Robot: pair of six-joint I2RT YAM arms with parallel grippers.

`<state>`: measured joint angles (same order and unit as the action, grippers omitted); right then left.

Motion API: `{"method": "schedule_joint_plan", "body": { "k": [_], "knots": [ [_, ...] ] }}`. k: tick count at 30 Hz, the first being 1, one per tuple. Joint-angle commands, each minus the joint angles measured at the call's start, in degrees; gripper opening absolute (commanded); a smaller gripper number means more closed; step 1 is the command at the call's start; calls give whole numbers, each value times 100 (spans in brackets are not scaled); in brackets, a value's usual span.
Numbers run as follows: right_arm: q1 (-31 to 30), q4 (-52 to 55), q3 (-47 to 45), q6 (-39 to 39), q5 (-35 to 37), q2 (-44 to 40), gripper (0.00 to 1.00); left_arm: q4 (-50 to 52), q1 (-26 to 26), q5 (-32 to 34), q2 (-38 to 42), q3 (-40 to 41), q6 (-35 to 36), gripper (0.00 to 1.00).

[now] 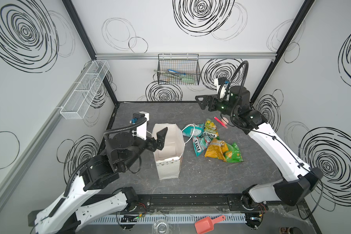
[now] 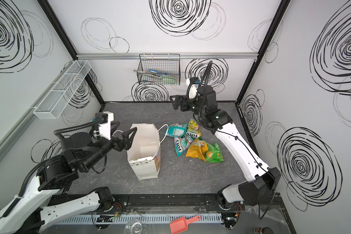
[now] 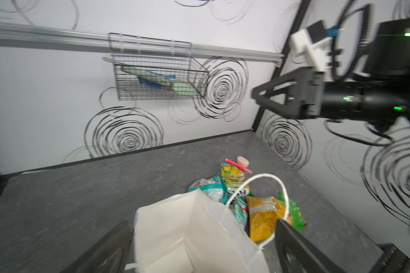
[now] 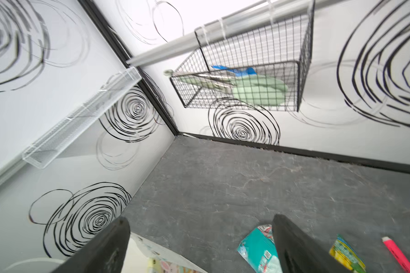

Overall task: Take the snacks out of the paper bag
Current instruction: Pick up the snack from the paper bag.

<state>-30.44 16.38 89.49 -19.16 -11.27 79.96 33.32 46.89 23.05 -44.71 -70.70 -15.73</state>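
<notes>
We list one paper bag [image 1: 168, 169], white and tall, standing upright and open-mouthed a little left of the middle of the dark grey bench [image 1: 211, 182]. Small triangle marks run below its near rim, and inside we see white walls and a flat white panel at the bottom. One white cord handle [image 1: 191, 132] droops from its right side over the nearest packet. The snacks [image 1: 213, 141] lie out on the bench just right of the bag, in an overlapping heap of which we count at least five: a teal-white packet [image 1: 193, 130] nearest the bag, a yellow-green packet [image 1: 210, 126] beside it, a teal FOX'S packet [image 1: 199, 146] in front, then a yellow-orange packet [image 1: 216, 151] and a green packet [image 1: 234, 156] at the near right end. Just behind the heap we note a red pen [image 1: 221, 123] with a pink oval block [image 1: 224, 120] close against it. The left gripper [image 2: 127, 126] hangs at the bag's far left corner with its jaws spread wide, the corner lying between them in the left wrist view; we cannot tell whether either finger touches the paper. The right gripper [image 1: 200, 103] is raised high over the far right of the bench, beyond the heap, jaws wide apart and holding nothing. Fixtures: a black wire basket [image 1: 178, 71] on the back wall, a white mesh tray [image 1: 83, 89] on the left wall, and a salmon scoop [image 1: 208, 223] below the bench's front edge.
</notes>
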Motion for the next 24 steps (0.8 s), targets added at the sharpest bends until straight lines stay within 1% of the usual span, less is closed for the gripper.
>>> {"method": "schedule_joint_plan", "body": {
  "k": [1,5,6,8,9,10,12,15,16,18,21,24],
  "knots": [
    [-243,155,268,198,151,-78,97,193,-875,-602,63,101,-181,96],
    [-758,457,722,459,20,-148,97,226,-2045,-1720,-27,279,-116,96],
    [-957,537,844,563,26,-148,97,149,-2324,-2101,-27,389,-149,96],
    [-1277,667,1070,747,90,-118,97,-74,-2762,-2783,1,618,-295,97],
    [-1445,760,1201,854,130,-86,97,-176,-2950,-3095,19,719,-385,99],
    [-1594,856,1352,939,158,-31,98,-234,-3069,-3299,23,808,-457,98],
    [-1921,1194,1738,1156,186,167,98,-278,-3237,-3538,37,945,-560,90],
    [-2354,1784,2316,1519,211,570,98,-338,-3326,-3614,115,1114,-611,72],
    [-2495,1914,2389,1684,304,676,98,-361,-3344,-3622,144,1156,-622,65],
    [-2778,2073,2445,1892,760,837,98,-379,-3369,-3620,155,1196,-624,54],
    [-3070,2410,2677,2046,1120,1168,98,-362,-3404,-3594,147,1249,-607,41],
    [-3263,2696,2882,2059,1221,1508,99,-368,-3433,-3575,172,1316,-602,30]
  ]
}}
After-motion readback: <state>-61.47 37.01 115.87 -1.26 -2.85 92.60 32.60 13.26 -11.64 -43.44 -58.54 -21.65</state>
